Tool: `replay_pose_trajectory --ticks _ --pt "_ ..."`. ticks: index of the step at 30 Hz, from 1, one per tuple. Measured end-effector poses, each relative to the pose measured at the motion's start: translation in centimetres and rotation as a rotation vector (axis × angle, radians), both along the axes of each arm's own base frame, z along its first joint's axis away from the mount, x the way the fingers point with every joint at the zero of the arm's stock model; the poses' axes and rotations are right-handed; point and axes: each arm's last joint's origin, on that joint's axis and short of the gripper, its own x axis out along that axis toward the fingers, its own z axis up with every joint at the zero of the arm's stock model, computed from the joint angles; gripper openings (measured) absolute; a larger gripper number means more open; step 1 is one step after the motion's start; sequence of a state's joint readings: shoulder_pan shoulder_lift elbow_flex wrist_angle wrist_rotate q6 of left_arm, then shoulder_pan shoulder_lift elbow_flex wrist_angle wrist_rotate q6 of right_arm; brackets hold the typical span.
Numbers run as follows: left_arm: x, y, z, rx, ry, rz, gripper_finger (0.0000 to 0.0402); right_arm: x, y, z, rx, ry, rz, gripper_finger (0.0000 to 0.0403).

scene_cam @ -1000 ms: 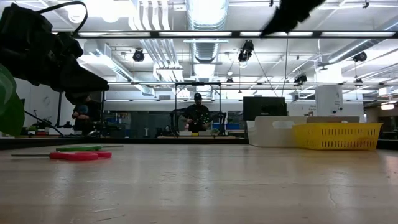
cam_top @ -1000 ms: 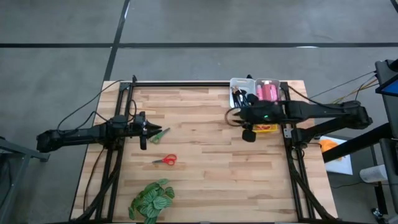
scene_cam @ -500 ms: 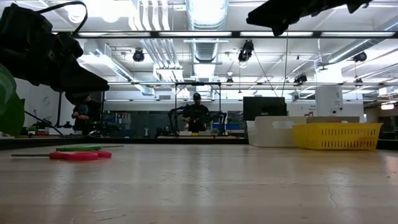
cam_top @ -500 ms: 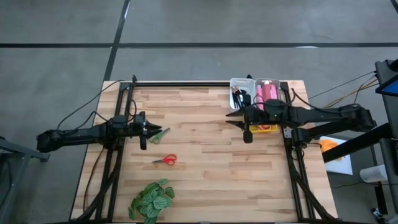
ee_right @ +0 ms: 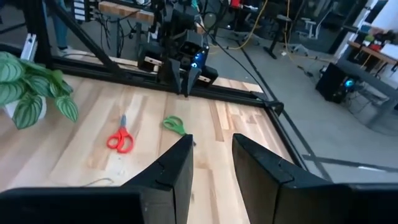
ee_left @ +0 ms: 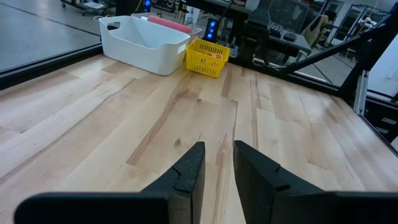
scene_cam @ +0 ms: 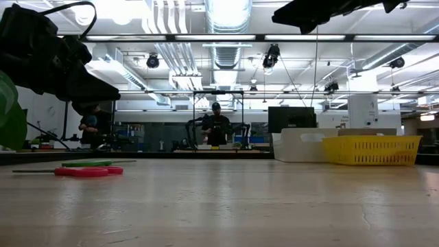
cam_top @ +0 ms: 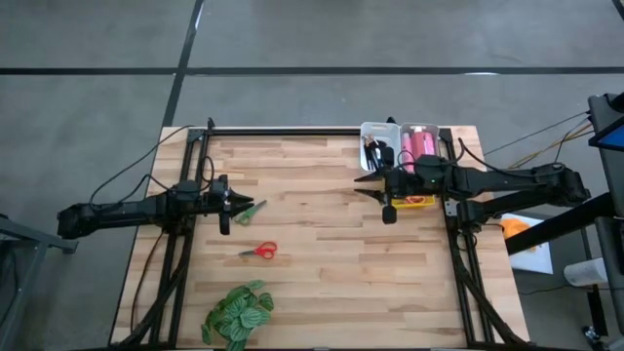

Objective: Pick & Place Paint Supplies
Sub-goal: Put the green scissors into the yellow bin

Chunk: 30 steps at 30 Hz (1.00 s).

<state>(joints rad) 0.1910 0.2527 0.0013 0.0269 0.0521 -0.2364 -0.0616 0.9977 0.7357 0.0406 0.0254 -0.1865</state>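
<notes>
Red-handled scissors (cam_top: 259, 251) and green-handled scissors (cam_top: 253, 209) lie flat on the wooden table, left of its middle. My left gripper (cam_top: 237, 202) hangs level just left of the green scissors, open, with nothing between its fingers (ee_left: 189, 171). My right gripper (cam_top: 363, 185) is raised above the table at the right, pointing level toward the left, open and holding nothing (ee_right: 210, 165). Dark-handled things (cam_top: 375, 151) lie in the white bin (cam_top: 367, 128) at the far right, and pink tubes in a clear bin beside it. The two scissors also show in the right wrist view, red (ee_right: 120, 138) and green (ee_right: 176, 126).
A yellow basket (cam_top: 419, 202) stands next to the white bin, partly under my right arm. A green leafy plant (cam_top: 237, 312) sits at the near left edge. Black frame rails (cam_top: 283, 132) run along the far, left and right sides. Bare wood lies mid-table.
My right gripper has swung up from pointing down beside the yellow basket to pointing level, its fingertips moving toward the table's left. My left arm and both scissors have stayed where they were.
</notes>
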Motion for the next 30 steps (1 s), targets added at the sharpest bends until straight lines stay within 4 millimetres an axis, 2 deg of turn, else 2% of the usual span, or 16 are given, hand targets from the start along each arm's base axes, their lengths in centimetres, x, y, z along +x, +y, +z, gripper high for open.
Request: replay_pose_trajectory --ticks 21,23,26,28,30 --pt "0.0 0.0 0.0 -0.013 -0.002 0.003 0.0087 0.36 -0.02 -0.5 0.03 0.025 -0.007 0.0109" --pt "0.01 -0.04 0.02 -0.182 -0.025 0.026 0.0087 0.36 -0.02 -0.54 0.03 0.026 -0.007 0.0109" --pt "0.03 -0.12 0.09 -0.648 -0.085 0.102 0.0087 0.36 -0.02 -0.56 0.03 0.027 -0.008 0.0109" --pt "0.04 -0.18 0.12 -0.754 -0.086 0.107 0.0087 0.36 -0.02 -0.56 0.03 0.027 -0.007 0.0109" --pt "0.0 -0.39 0.49 -0.735 -0.04 0.042 0.0087 0.36 -0.02 -0.56 0.03 0.027 -0.008 0.0109"
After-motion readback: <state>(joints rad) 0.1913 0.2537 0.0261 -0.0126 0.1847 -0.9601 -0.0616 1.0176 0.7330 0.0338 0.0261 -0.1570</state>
